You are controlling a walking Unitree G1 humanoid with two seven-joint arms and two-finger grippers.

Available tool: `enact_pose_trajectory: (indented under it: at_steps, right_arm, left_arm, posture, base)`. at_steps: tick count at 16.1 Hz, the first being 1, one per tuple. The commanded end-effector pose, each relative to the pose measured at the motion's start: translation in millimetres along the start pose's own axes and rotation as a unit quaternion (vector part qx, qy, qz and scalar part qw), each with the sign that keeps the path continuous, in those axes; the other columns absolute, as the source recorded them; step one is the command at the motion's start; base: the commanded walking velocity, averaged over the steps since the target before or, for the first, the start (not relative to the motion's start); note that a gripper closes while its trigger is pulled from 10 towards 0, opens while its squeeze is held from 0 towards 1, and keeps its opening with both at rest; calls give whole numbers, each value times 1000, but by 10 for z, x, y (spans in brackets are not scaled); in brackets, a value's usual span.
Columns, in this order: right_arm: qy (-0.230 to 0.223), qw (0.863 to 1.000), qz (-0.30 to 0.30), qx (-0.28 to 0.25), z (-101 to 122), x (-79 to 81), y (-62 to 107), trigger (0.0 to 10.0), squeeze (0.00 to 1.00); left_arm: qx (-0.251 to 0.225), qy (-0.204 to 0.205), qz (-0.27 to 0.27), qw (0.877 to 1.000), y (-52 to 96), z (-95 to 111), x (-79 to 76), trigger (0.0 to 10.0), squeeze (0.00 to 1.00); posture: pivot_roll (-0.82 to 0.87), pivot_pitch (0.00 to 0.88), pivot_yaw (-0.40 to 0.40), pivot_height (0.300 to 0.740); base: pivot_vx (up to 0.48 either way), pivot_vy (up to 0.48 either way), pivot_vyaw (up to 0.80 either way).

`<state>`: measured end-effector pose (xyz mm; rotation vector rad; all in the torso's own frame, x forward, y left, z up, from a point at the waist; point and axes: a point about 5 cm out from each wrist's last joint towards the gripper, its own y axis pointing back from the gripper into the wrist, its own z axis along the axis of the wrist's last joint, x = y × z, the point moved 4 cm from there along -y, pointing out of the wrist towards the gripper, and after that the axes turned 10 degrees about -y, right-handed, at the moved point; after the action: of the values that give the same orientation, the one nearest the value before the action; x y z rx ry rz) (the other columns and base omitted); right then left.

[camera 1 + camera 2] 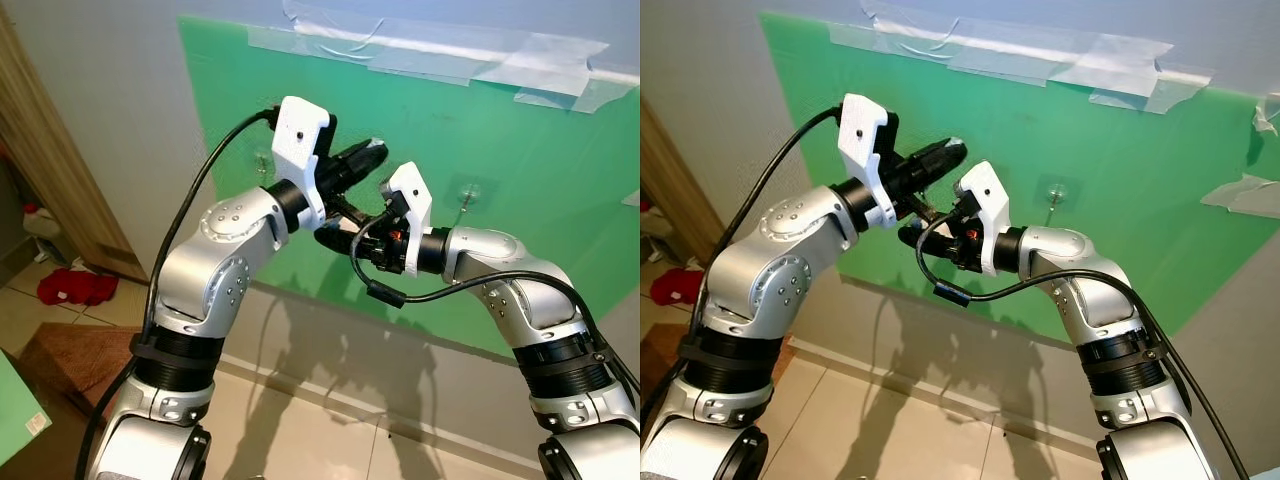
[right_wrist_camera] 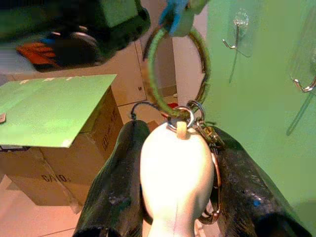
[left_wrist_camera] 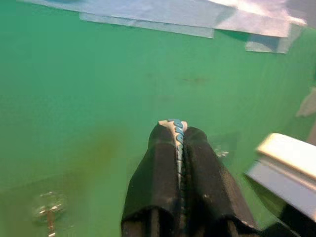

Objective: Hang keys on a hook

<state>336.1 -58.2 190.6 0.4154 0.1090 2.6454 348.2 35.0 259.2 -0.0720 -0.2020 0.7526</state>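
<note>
The right gripper (image 2: 173, 163) clamps a white egg-shaped fob (image 2: 176, 173) of the keys. At its twelve o'clock a large ring (image 2: 157, 94) hangs from a blue-white strap (image 3: 177, 136), pinched by the left gripper (image 3: 178, 148). Clear hooks (image 2: 236, 34) sit on the green board (image 1: 540, 190) at one o'clock.

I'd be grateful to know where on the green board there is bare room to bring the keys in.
Bare board lies between the taped top edge and the hooks, and right of the right hook. The centre is crowded: the left claw and right claw meet before the board, sharing the key ring. The left hook sits just behind the left wrist.
</note>
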Motion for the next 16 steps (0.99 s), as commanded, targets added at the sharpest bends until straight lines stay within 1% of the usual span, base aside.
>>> enact_pose_trajectory:
  at_steps: [1, 3, 7, 9, 10, 11, 12, 13, 14, 15, 16]
  right_arm:
    - [12, 1000, 2, -12, 87, 10, 21, 0, 0]
    - [11, 1000, 4, -10, 76, 16, 23, 0, 0]
    - [10, 1000, 4, -8, 55, 14, 33, 0, 0]
    - [10, 1000, 4, -8, 53, 13, 33, 0, 0]
    - [9, 1000, 4, -8, 48, 14, 33, 0, 0]
    - [9, 1000, 5, -8, 45, 16, 33, 0, 0]
    - [10, 1000, 5, -7, 41, 16, 34, 0, 0]
    - [10, 1000, 5, -7, 40, 15, 35, 0, 0]
    - [11, 1000, 3, -6, 37, 8, 52, 0, 0]
    - [13, 1000, 2, -4, 34, 0, 63, 0, 0]
    - [15, 1000, -2, -2, 28, -20, 88, 0, 0]
  left_arm:
    - [-4, -10, 11, 1000, -11, 46, 53, 10000, 1000]
    - [1, -12, 9, 1000, 3, 22, 70, 10000, 1000]
    - [7, -16, 26, 1000, 18, -3, 177, 10000, 1000]
    - [7, -13, 33, 999, 16, -6, 199, 10000, 1000]
    - [10, -14, 44, 999, 28, -17, 259, 10000, 1000]
    - [12, -17, 47, 999, 39, -22, 286, 10000, 1000]
    - [16, -24, 59, 998, 88, -32, 378, 10000, 1000]
    - [17, -26, 63, 997, 109, -35, 413, 10000, 1000]
    - [20, -30, 70, 997, 227, -69, 505, 10000, 1000]
    - [24, -32, 65, 997, 278, -93, 506, 10000, 1000]
    - [38, -40, 38, 998, 362, -153, 442, 10000, 1000]
  posture:
    - [-29, 0, 3, 740]
    - [-30, 0, 3, 740]
    - [-30, 0, 4, 740]
    - [-30, 0, 4, 740]
    - [-29, 0, 4, 740]
    - [-29, 0, 4, 740]
    - [-30, 0, 5, 740]
    - [-30, 0, 5, 740]
    - [-30, 0, 5, 740]
    - [-31, 0, 5, 740]
    - [-30, 0, 4, 740]
  base:
    - [0, 0, 0]
    - [0, 0, 0]
    - [0, 0, 0]
    - [0, 0, 0]
    - [0, 0, 0]
    - [0, 0, 0]
    - [0, 0, 0]
    - [0, 0, 0]
    - [0, 0, 0]
    - [0, 0, 0]
    - [0, 0, 0]
